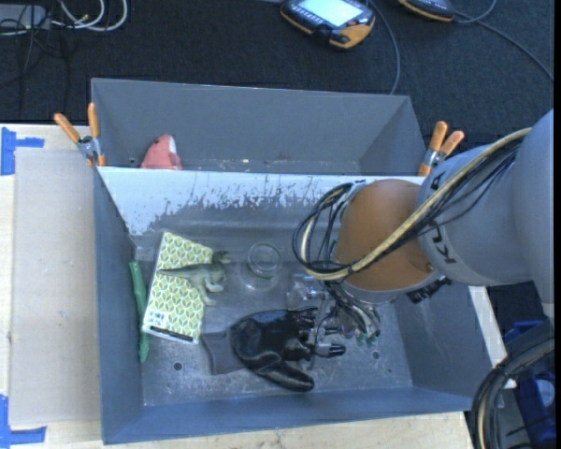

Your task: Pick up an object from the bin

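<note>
While low, tool (329,332) beside black bundle (265,344).

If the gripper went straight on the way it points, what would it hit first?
Probably the black crumpled thing at front centre; the gripper hangs over its right edge, though depth is unclear.

Black, crumpled, glove-like thing of soft, slightly glossy material (265,344), lying slumped and rumpled on the floor of the grey metal bin (262,417), front-middle, near the front wall, its right end just beside the gripper (329,333).
</note>
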`<action>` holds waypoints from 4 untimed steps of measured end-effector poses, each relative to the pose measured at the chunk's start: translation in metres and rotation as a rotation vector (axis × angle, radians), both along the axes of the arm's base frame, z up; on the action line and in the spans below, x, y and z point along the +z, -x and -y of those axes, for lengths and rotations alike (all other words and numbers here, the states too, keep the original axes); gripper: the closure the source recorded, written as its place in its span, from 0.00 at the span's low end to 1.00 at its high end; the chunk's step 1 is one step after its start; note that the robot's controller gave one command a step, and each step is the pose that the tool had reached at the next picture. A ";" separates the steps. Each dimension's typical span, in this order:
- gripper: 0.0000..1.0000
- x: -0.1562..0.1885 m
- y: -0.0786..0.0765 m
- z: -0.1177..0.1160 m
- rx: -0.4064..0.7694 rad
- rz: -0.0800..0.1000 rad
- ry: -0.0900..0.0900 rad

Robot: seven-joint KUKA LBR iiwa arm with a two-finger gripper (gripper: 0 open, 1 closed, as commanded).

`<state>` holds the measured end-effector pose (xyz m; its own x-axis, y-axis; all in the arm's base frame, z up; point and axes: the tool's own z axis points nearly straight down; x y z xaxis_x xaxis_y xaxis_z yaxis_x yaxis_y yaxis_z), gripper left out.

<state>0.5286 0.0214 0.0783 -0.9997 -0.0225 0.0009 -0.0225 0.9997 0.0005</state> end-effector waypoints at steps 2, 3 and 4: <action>0.00 0.001 0.000 -0.001 0.000 0.001 0.000; 1.00 -0.009 0.009 -0.046 -0.099 -0.003 -0.001; 1.00 -0.009 0.009 -0.045 -0.099 -0.003 -0.001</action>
